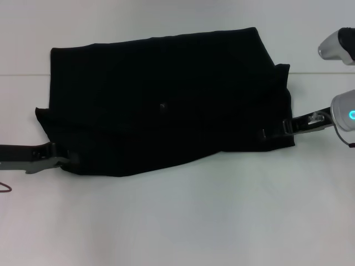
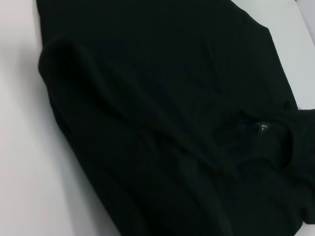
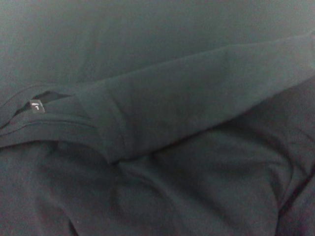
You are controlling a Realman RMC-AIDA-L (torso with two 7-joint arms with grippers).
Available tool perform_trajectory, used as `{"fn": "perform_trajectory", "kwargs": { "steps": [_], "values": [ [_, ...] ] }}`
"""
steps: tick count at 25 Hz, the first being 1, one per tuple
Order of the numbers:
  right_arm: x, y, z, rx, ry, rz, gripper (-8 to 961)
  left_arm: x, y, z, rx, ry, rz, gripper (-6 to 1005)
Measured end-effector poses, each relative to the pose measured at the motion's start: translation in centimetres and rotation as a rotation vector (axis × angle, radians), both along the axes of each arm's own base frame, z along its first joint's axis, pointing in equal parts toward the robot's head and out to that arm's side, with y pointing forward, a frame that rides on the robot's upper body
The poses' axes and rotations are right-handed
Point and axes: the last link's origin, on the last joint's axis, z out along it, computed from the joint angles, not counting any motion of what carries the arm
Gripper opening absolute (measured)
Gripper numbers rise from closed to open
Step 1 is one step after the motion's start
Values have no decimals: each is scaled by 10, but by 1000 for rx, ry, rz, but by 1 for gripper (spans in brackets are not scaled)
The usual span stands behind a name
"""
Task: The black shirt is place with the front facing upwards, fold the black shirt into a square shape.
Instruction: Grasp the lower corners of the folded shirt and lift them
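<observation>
While lying partly folded and rumpled across the white table (image 1: 183, 221), black shirt (image 1: 166, 100) pinned at one near corner: left gripper (image 1: 65, 161) at the near-left corner, right gripper (image 1: 275, 131) at the near-right edge, fingers of the right open, those of the left seemingly closed on cloth, though hard to tell against the black fabric

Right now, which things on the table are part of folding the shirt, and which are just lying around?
Part of the job:
black shirt
left gripper, at its near left corner
right gripper, at its right edge

Just lying about:
white table, nothing loose on it
</observation>
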Motion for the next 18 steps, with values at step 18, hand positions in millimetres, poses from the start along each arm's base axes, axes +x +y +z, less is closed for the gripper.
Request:
{"fn": "perform_trajectory", "kwargs": {
  "steps": [18],
  "values": [
    [2, -1, -4, 8, -7, 9, 668, 3, 3, 0, -4, 7, -12, 92]
  ]
}}
